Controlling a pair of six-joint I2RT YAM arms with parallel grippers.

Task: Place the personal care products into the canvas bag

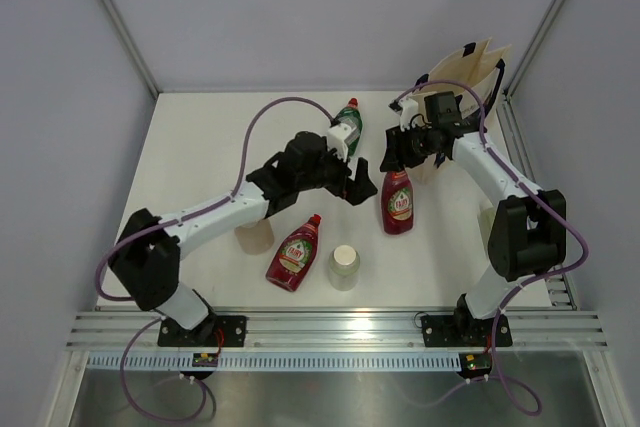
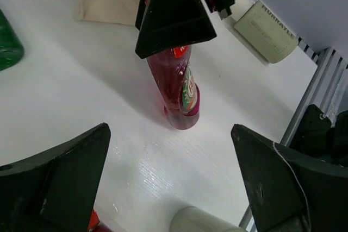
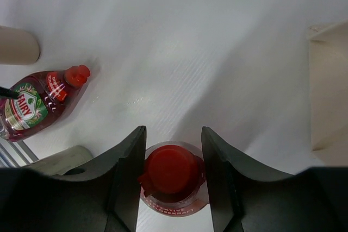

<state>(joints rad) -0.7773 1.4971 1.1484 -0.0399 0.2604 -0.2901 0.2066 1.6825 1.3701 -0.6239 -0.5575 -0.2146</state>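
An upright red bottle [image 1: 397,203] stands mid-table. My right gripper [image 1: 396,155] is over it, and in the right wrist view [image 3: 173,144] its jaws are closed against the red cap [image 3: 171,169]. The left wrist view shows this bottle [image 2: 182,93] standing on the table. My left gripper [image 1: 357,183] is open and empty just left of it, above bare table [image 2: 171,177]. A second red bottle [image 1: 295,252] lies flat. A green bottle [image 1: 347,125] stands behind. A pale white-capped bottle [image 1: 343,267] stands near the front. A beige bottle [image 1: 255,235] is partly under my left arm. The canvas bag [image 1: 470,72] stands at the back right.
Another pale bottle [image 2: 266,31] lies by the right rail, mostly hidden behind my right arm in the top view. The metal rail [image 1: 330,327] runs along the near edge. Grey walls close in the table on three sides.
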